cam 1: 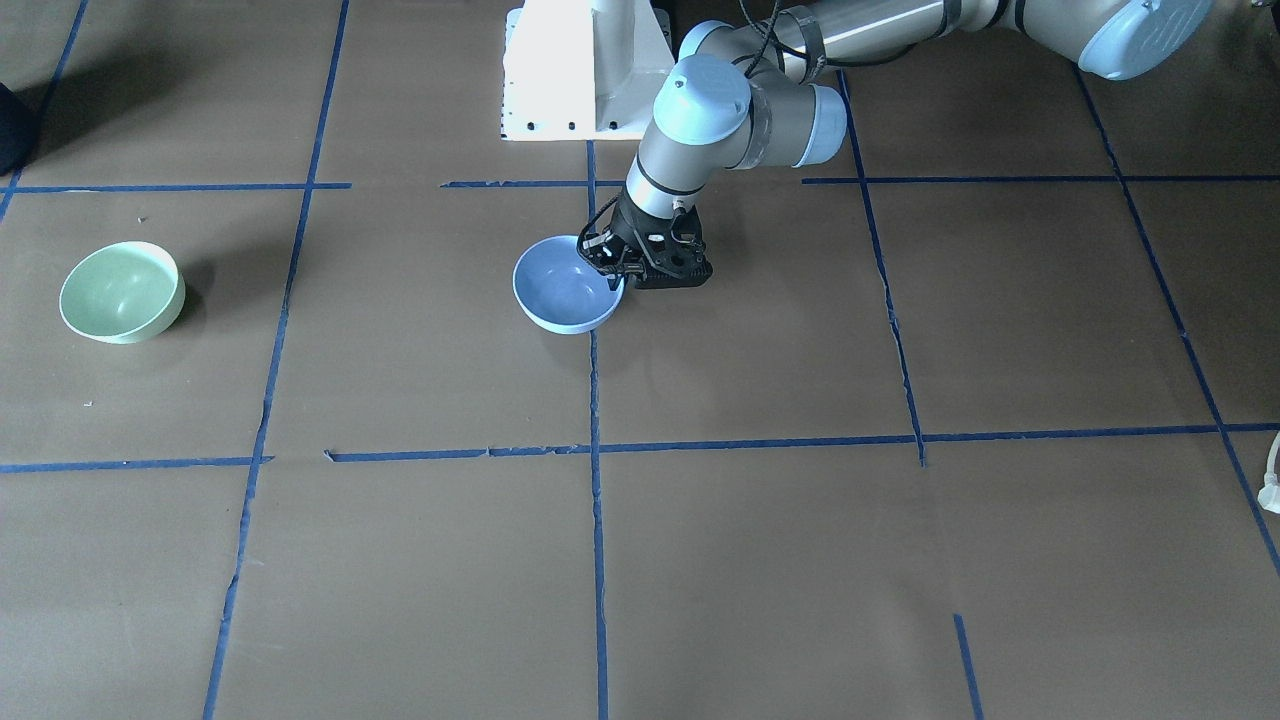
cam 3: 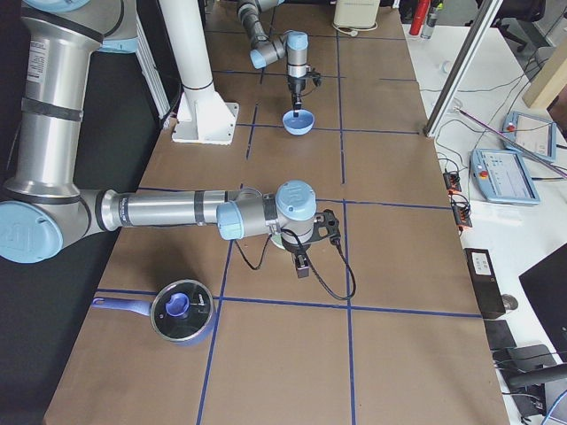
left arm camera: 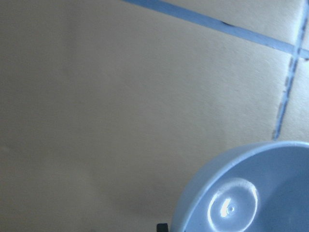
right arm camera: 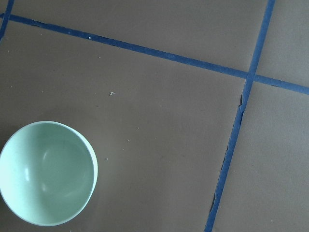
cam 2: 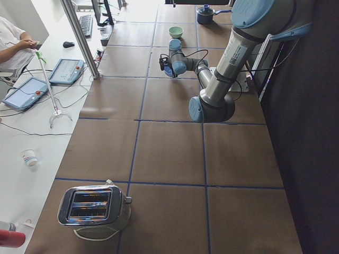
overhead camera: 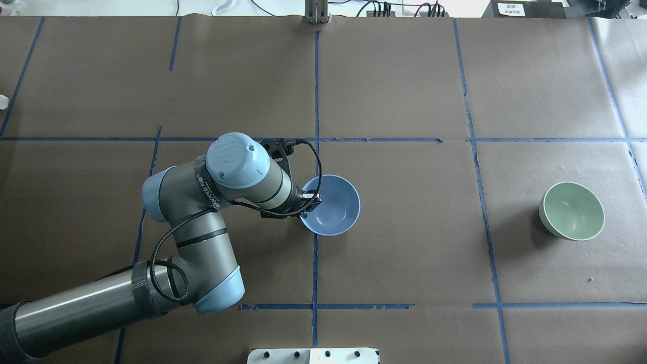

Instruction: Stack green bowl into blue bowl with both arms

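Overhead exterior view puts the blue bowl [overhead camera: 331, 205] upright near the middle of the worktop [overhead camera: 404, 263], with the left hand [overhead camera: 309, 198] at the rim on the robot's left side. The fingers seem to straddle that rim. Whether they pinch it or only stand around it I cannot tell.

The green bowl [overhead camera: 571, 211] sits upright and alone, well apart on the robot's right, with nothing touching it. The right hand [cam 3: 301, 261] shows clearly only in the exterior right view, holding nothing, though whether its fingers are open or closed cannot be judged. Its wrist camera looks down on the green bowl from some height, with the bowl in the lower left of that view.

My reading is that the blue bowl is being settled as the receiver and the green one has not yet been picked up.

- **Left hand:** It should hold the blue bowl flat and quiet. If it lets go, it should open wide and rise straight up so the rim is not dragged.
- **Right hand:** It should centre over the green rim, one finger inside and one outside, and close firmly, since that glossy wall may slip.
- **Carrying:** Carry the bowl level and lower it squarely into the blue one.
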Robot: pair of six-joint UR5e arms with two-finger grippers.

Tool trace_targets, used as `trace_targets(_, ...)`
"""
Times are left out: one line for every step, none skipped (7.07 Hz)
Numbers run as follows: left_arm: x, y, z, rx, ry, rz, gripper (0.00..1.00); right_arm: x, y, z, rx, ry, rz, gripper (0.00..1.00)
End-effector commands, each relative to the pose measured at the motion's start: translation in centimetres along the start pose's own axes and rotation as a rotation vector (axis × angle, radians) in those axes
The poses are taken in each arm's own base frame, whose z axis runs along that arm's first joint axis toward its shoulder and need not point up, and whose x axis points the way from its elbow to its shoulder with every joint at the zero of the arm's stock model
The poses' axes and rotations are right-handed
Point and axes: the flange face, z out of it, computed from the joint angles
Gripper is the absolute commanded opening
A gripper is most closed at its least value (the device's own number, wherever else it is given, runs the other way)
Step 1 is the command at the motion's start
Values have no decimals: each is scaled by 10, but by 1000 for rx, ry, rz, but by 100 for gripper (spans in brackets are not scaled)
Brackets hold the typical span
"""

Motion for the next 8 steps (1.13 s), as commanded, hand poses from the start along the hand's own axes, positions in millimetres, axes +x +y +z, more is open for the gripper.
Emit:
trace_targets(-8, -1, 5, -1, -23, -7, 4, -2, 0, 1, -2, -2, -4, 100)
trace_targets(-9, -2, 5, 0, -25, -9, 7, -3, -1, 2, -4, -9, -6, 100)
trace_targets(-13, -3, 4, 2, -27, -10, 13, -3, -1, 3, -6, -10, -8, 100)
trace_targets(-17, -4, 4, 4, -29, -12, 35, -5, -1, 5, -10, -11, -10, 100)
trace_targets(-22, -4, 4, 5, -33, -14, 47, -5, -1, 6, -12, -12, -12, 100)
trace_targets(-21, -5, 1, 7, -29, -14, 69, -10, -2, 11, -25, -14, -25, 100)
trace_targets(-19, -10, -11, 18, -10, -14, 82, -18, -5, 17, -28, -17, -27, 100)
trace_targets(-19, -10, -26, 24, 16, -10, 83, -34, -9, 28, -25, -25, 50, 100)
